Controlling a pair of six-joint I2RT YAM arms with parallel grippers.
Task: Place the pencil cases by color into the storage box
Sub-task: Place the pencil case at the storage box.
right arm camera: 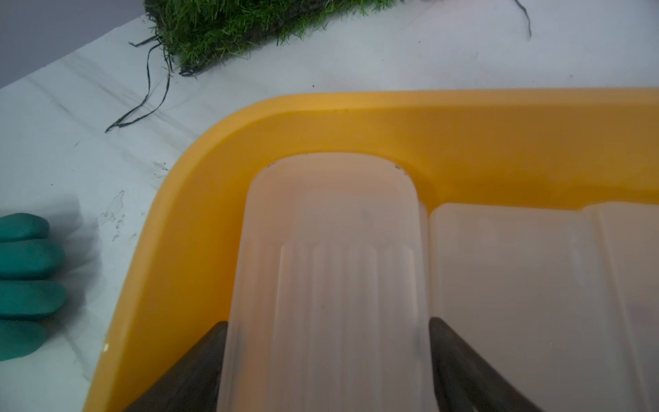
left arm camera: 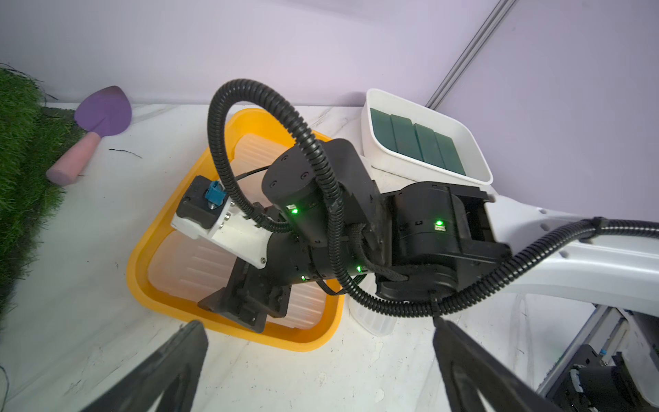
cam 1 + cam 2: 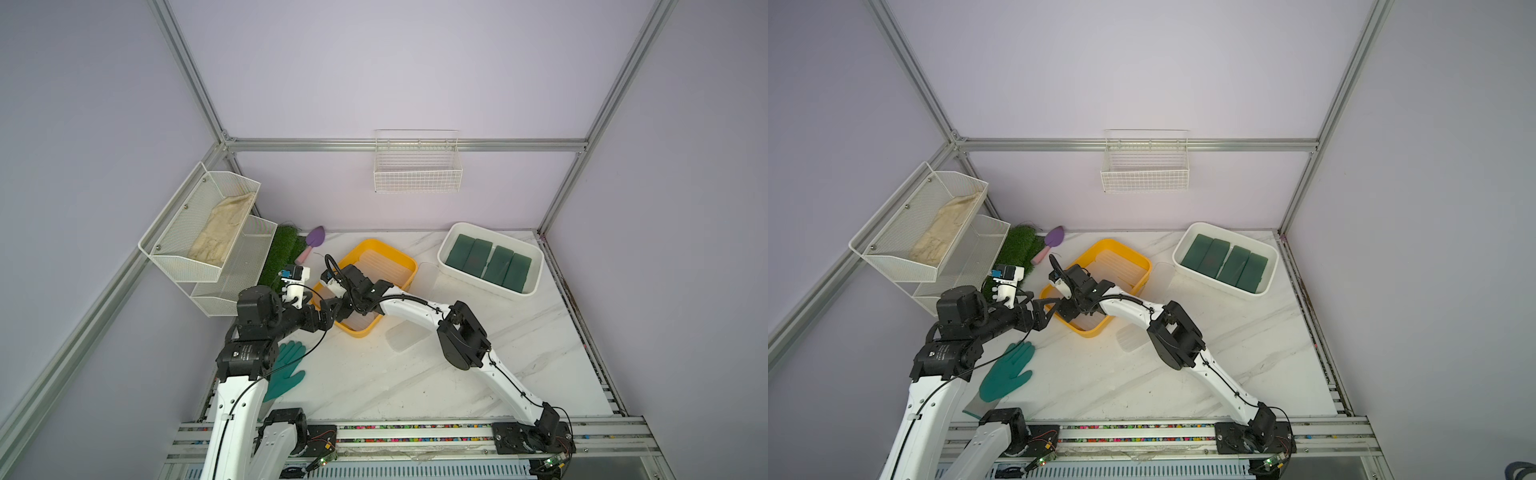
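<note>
Top views: four green cases point(image 3: 488, 262) lie side by side in the white box point(image 3: 536, 272), at the far right of the bench point(image 3: 374, 386). Clear cases point(image 3: 384, 266) lie flat in the yellow box point(image 3: 409, 266), mid-bench. Two more lie on the bare bench: a clear case point(image 3: 428, 276) between the boxes, and another clear case point(image 3: 405, 336) just in front of the yellow box, beside the right arm. The right end effector point(image 3: 1068, 314) is down inside the yellow box at its near-left side. The left end effector point(image 3: 1043, 311) hovers just outside that side. A glove point(image 3: 1009, 372) lies near-left. Left wrist: the left fingers point(image 2: 171, 364) are spread wide with nothing between them; the yellow box is ahead. Right wrist: the right fingers point(image 1: 199, 360) flank one clear case lying flat in the box corner, one finger at each long edge. Cannot tell whether they pinch it or only stand beside it. A second case lies just beside it.
</note>
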